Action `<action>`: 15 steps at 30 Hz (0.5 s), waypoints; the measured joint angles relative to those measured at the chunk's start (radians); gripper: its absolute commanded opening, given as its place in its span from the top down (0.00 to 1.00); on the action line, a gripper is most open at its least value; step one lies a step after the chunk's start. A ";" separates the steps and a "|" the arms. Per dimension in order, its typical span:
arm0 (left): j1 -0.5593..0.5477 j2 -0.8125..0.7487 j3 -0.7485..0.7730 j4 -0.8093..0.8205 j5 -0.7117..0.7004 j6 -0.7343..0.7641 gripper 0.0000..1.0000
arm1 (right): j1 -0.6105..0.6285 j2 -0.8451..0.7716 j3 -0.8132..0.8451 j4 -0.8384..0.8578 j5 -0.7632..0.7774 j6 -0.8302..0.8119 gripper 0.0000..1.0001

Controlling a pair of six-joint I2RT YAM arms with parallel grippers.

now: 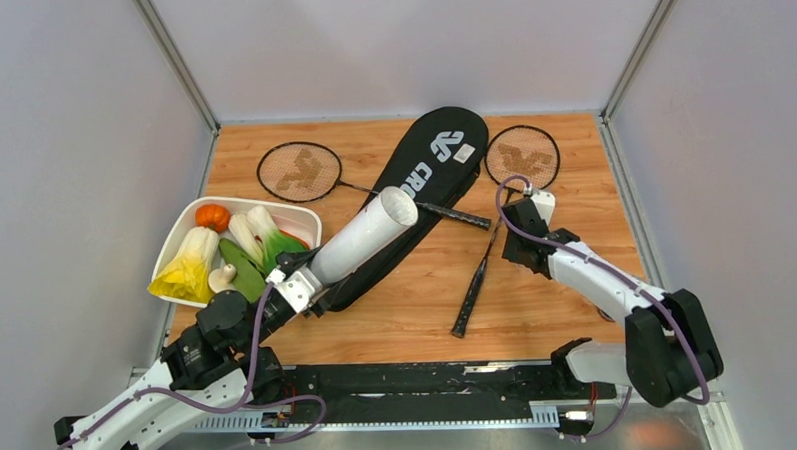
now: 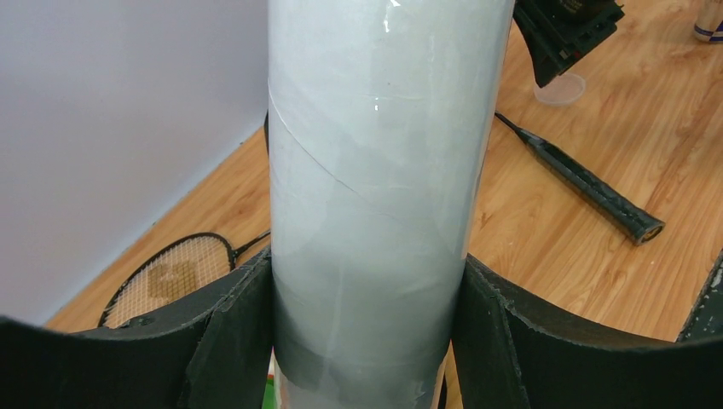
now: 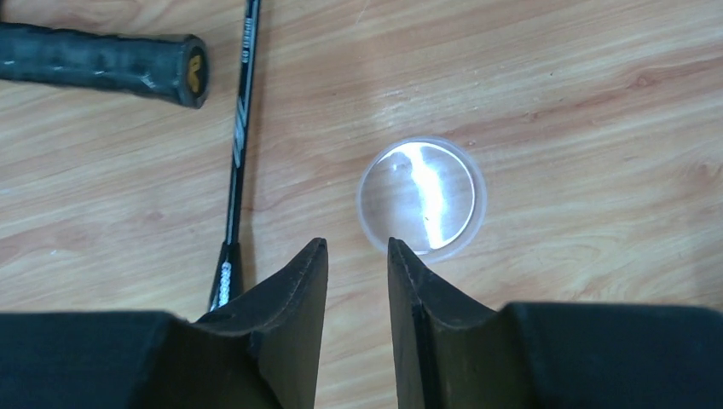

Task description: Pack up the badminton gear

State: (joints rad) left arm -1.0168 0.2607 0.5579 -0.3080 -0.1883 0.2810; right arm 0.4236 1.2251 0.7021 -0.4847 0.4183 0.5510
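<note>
The long white cardboard tube point(image 1: 360, 244), clamped at its base in the left gripper point(image 1: 299, 285), slanted with its open mouth pointing far-right. The small clear round plastic lid point(image 3: 422, 198) lay on the table just ahead of the right gripper point(image 3: 355, 247), whose jaws stood slightly apart and empty.

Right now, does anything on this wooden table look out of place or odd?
Yes. A white plastic tray of toy vegetables sits at the left; it has nothing to do with badminton. A clear round plastic lid lies alone, apart from the long white tube.
</note>
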 measured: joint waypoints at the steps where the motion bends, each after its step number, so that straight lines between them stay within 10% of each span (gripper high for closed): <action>1: 0.000 0.000 0.000 0.000 0.000 0.000 0.45 | -0.014 0.026 0.000 0.012 -0.015 -0.008 0.68; 15: 0.000 0.000 0.000 0.000 0.002 -0.003 0.45 | -0.101 0.228 0.001 0.133 -0.142 -0.090 0.89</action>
State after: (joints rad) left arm -1.0168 0.2607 0.5579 -0.3080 -0.1864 0.2775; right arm 0.3225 1.4532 0.7029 -0.3515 0.2760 0.4610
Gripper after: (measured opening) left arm 0.718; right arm 0.187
